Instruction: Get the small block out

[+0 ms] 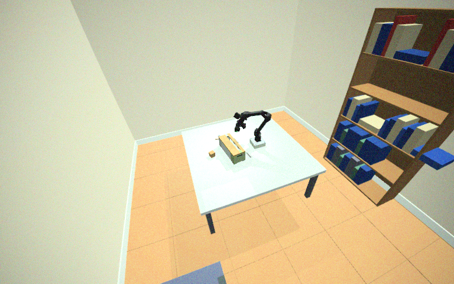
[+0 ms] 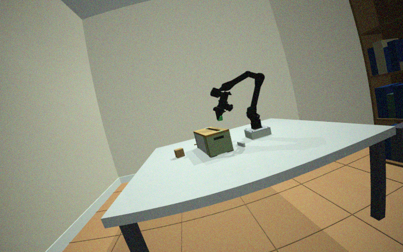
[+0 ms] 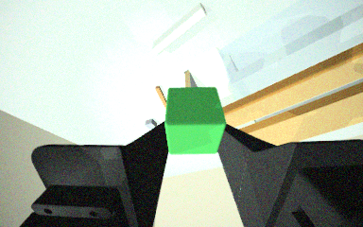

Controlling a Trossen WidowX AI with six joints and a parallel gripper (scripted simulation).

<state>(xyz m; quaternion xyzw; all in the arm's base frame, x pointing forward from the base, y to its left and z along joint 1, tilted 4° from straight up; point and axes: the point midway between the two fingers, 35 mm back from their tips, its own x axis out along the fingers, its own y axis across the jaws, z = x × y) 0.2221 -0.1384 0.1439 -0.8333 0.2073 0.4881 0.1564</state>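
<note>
My gripper is shut on a small green block. It holds the block in the air, above and behind the far end of the box. The box has a tan slotted top and green walls and stands on the white table. The arm's base stands to the right of the box.
A small tan cube lies on the table left of the box. A small grey piece lies between the box and the arm's base. Thin sticks lie on the table beside the box. A bookcase stands off to the right.
</note>
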